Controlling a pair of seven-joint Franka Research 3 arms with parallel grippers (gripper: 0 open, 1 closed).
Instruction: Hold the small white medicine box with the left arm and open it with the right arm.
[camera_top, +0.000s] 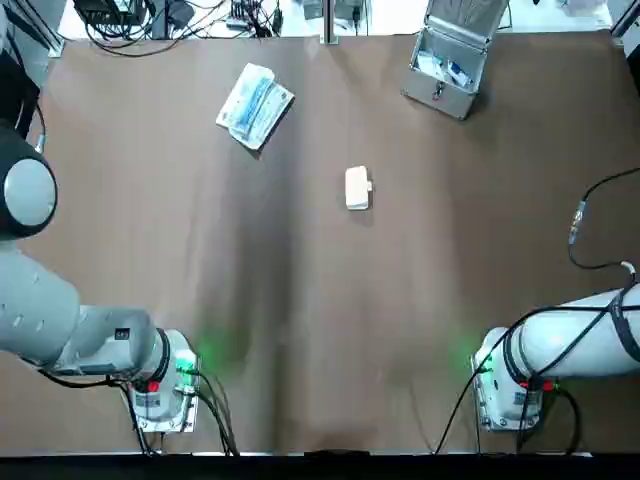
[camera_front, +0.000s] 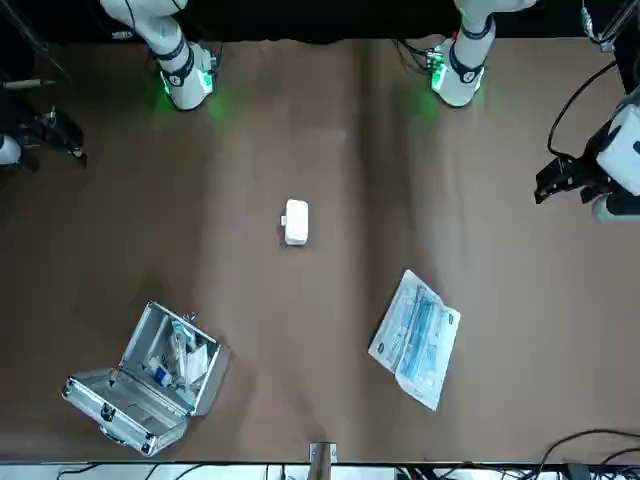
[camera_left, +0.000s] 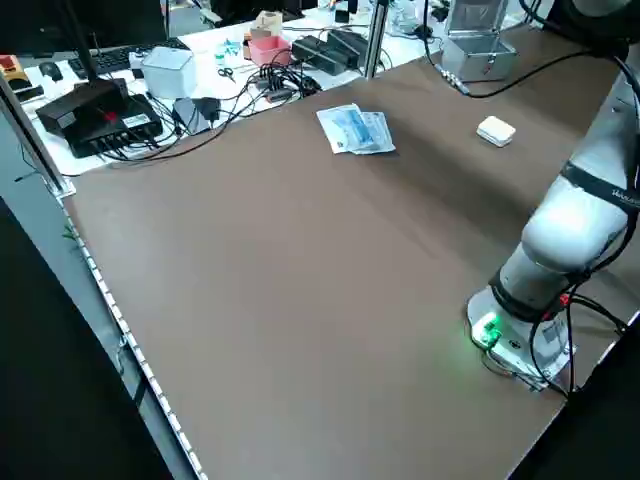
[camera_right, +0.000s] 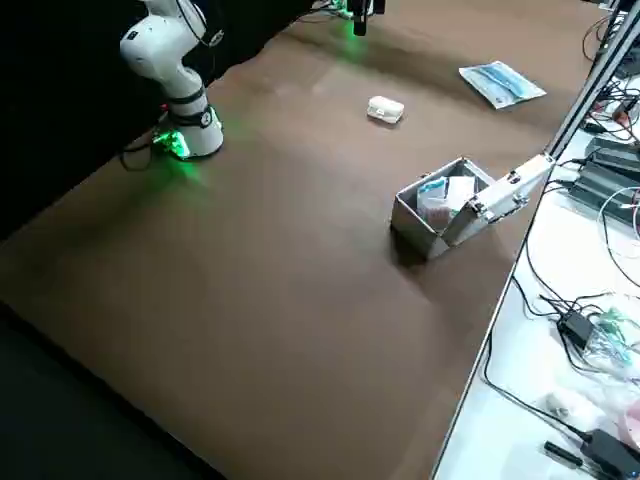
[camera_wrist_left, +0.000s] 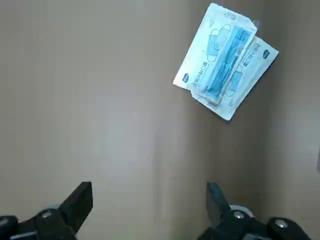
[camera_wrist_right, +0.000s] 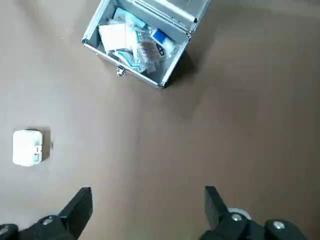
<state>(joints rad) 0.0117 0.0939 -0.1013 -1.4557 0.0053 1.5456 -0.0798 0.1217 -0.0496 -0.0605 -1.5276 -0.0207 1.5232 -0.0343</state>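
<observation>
Both end effectors empty and clear of the box; no hold yet.

The small white rectangular medicine box (camera_top: 357, 188) lies flat mid-worktop (camera_top: 300, 330), well apart from both arms, slightly to my right of centre. Its long axis runs away from my bases, and the small tab on one long side faces my right. My left end effector (camera_wrist_left: 148, 200) has fingers spread; its camera shows only the blue-and-white mask packet (camera_wrist_left: 225, 80). My right end effector (camera_wrist_right: 147, 200) is also spread, with the box in its view. My read: left must swing toward centre and pinch across the short axis.

White med box (camera_front: 296, 222) flat; centre
</observation>
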